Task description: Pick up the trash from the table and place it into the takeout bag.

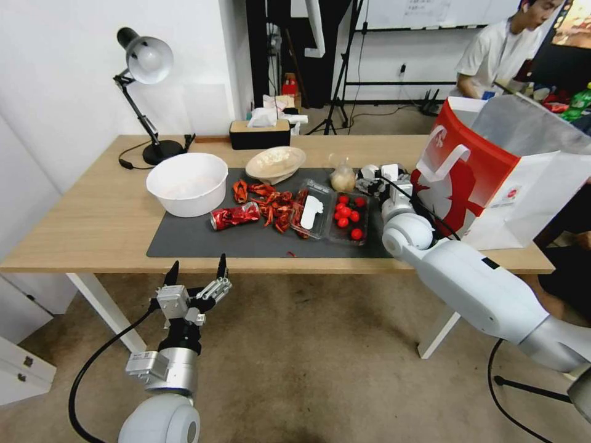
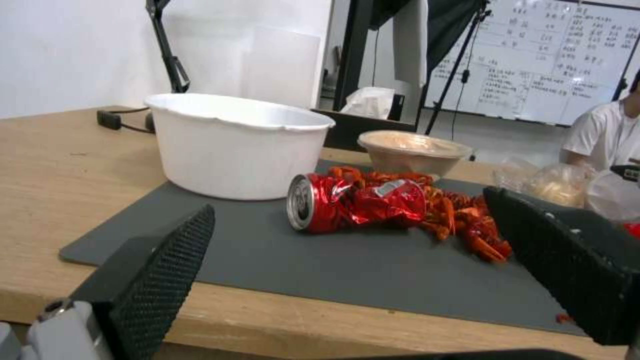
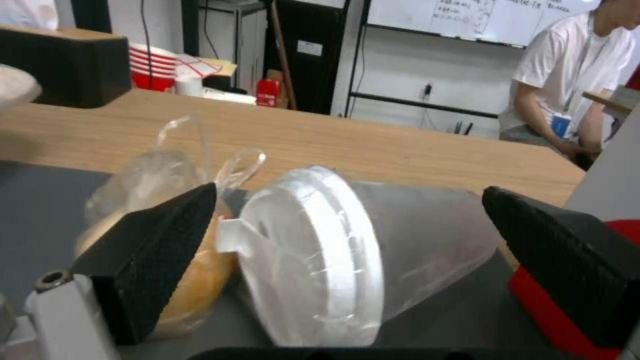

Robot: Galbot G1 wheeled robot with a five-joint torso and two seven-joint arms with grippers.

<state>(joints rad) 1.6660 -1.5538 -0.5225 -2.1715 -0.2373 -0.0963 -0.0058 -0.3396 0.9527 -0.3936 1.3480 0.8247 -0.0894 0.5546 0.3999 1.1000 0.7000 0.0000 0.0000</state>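
The trash lies on the table's [image 1: 92, 215] dark mat. A clear plastic cup with a white lid [image 3: 333, 260] lies on its side between the open fingers of my right gripper [image 3: 348, 191], which reaches in by the takeout bag [image 1: 486, 172]. A knotted clear bag [image 3: 153, 200] rests against the cup. In the head view the right gripper [image 1: 378, 175] sits beside the knotted bag [image 1: 343, 178]. A crushed red can [image 1: 235, 216] and a beige shallow bowl [image 1: 275, 163] lie further left. My left gripper [image 1: 196, 271] hangs open just off the table's front edge, facing the can [image 2: 353, 202].
A large white bowl [image 1: 187, 183], red crayfish shells [image 1: 274, 203] and a clear tray of tomatoes [image 1: 335, 216] sit on the mat. A desk lamp [image 1: 144, 67] and a black tissue box [image 1: 258, 132] stand at the back. The takeout bag stands open at the table's right end.
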